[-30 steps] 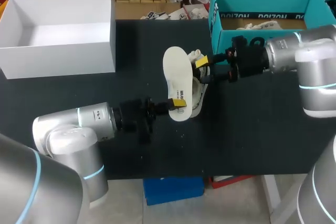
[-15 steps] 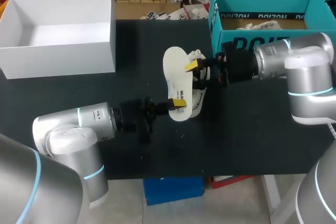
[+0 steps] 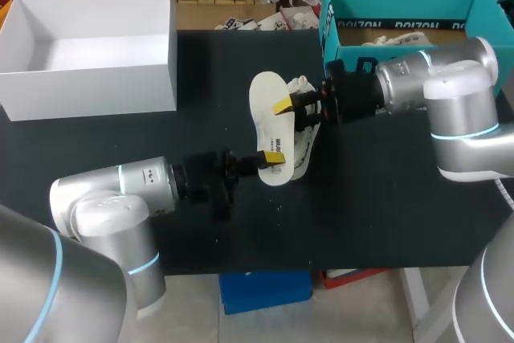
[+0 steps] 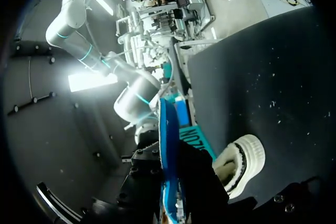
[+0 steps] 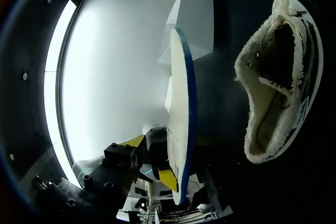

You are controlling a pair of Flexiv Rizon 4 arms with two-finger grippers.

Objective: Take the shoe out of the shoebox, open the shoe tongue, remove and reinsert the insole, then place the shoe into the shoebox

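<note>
My left gripper (image 3: 273,158) is shut on the near end of the cream insole (image 3: 268,118) and holds it up over the table. Edge-on, the insole (image 5: 179,114) shows a blue underside, and the left gripper (image 5: 152,161) pinches its near end. The white fuzzy shoe (image 3: 303,146) lies on the black table just beside and below it, with its opening (image 5: 273,87) showing. My right gripper (image 3: 289,114) comes in from the right. It is open, one yellow fingertip (image 3: 281,106) over the insole's face and the other finger behind its edge.
The teal shoebox (image 3: 385,58) stands open at the back right, right behind my right arm. A large white box (image 3: 88,90) stands open at the back left. The black table (image 3: 385,198) runs to its front edge near my left arm (image 3: 120,194).
My right gripper has moved left from beside the shoebox onto the insole's edge, and its fingers have narrowed. The left gripper and the insole have stayed put.
</note>
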